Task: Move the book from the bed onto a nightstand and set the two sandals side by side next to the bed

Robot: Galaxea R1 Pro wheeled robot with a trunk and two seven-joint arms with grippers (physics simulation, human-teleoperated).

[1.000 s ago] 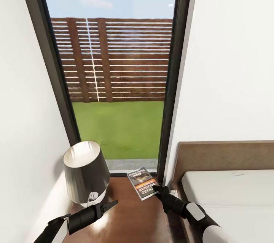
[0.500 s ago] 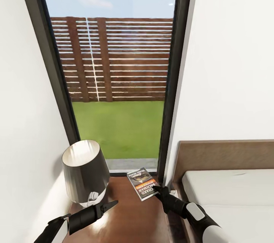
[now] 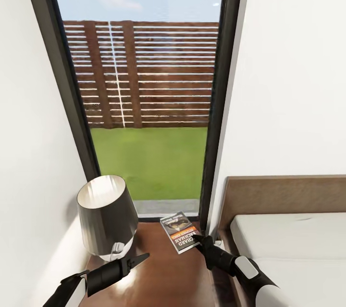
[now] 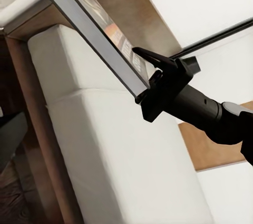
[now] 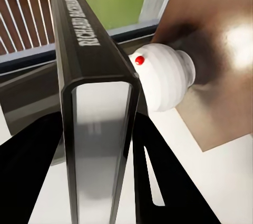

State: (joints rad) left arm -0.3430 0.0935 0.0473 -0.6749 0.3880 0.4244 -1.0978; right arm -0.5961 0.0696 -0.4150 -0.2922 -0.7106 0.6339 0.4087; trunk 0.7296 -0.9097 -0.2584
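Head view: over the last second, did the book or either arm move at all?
Almost nothing changed. The right gripper stays shut on the book over the nightstand; only the view tilted slightly. The left gripper and lamp kept their places.

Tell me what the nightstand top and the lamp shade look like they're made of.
Nightstand: seemingly dark brown wood, glossy varnish; it shows grain and a bright glare patch. Lamp shade: looks like polished dark metal with mirror-like streaks, though glossy plastic is possible.

Bedroom, likely home: bed (image 3: 288, 244), nightstand (image 3: 163, 273), lamp (image 3: 105, 218).
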